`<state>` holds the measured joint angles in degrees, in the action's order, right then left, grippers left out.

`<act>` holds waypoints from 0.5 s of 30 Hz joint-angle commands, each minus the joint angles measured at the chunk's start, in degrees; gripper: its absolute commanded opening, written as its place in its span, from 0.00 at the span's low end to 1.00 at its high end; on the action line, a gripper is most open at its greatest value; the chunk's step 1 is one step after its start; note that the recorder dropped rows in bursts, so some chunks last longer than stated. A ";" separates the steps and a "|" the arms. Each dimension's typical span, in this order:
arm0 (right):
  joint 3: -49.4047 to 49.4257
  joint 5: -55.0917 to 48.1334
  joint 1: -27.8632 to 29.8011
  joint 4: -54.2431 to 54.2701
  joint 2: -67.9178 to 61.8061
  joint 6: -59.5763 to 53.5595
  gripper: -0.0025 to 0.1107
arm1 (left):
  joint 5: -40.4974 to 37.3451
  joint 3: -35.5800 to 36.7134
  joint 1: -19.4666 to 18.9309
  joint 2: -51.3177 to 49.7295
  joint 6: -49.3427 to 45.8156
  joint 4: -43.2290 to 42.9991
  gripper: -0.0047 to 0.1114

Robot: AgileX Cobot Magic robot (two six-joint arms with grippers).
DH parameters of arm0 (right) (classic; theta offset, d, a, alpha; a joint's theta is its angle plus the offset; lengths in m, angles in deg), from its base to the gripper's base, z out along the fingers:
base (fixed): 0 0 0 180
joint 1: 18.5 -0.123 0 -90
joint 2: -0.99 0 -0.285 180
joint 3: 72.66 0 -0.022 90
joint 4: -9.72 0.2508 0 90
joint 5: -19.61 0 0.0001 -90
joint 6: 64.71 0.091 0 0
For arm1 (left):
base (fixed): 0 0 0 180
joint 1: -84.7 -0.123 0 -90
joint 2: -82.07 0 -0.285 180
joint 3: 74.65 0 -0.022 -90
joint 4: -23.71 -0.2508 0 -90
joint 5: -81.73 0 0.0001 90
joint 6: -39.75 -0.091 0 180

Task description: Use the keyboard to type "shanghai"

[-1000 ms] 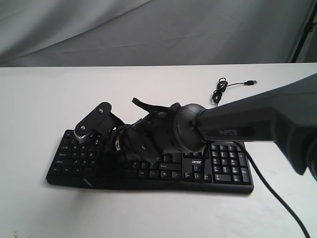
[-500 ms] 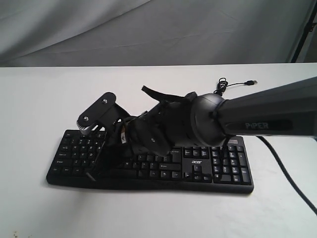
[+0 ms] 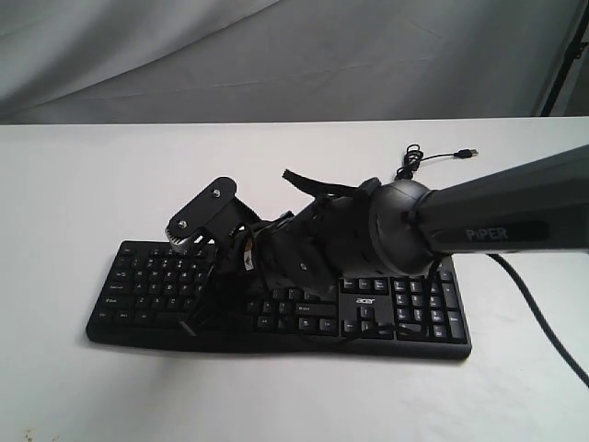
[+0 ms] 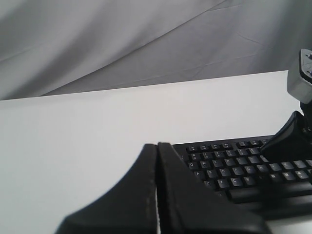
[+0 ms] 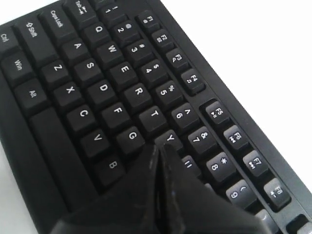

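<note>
Sliding along the key rows since a second ago, the right gripper (image 5: 158, 152) now hangs with its jaws pressed together on nothing, right over the keyboard (image 5: 100, 90). Its tip sits just past the G key (image 5: 132, 136) and Y key (image 5: 170, 138), so H likely lies hidden beneath. The keyboard's long axis runs crosswise under this nearer claw, while the left gripper (image 4: 157, 146), also closed and empty, hangs off the board, which lies ahead of it.
</note>
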<state>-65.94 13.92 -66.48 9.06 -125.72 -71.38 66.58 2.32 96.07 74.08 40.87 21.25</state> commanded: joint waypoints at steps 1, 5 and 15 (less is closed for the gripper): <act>0.15 0.73 0.00 -0.26 0.53 -0.43 0.02 | 0.27 0.25 0.23 0.20 0.16 -0.04 0.04; 0.04 1.28 -0.91 -0.26 -0.10 -0.43 0.02 | 0.27 0.25 0.23 0.20 0.16 -0.04 0.04; 0.04 3.74 -1.12 0.01 -1.50 -0.43 0.02 | 0.27 0.25 0.23 0.20 0.16 -0.04 0.04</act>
<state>-65.94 15.69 -67.71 9.06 -127.11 -71.38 66.58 2.32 96.07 74.08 40.87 21.25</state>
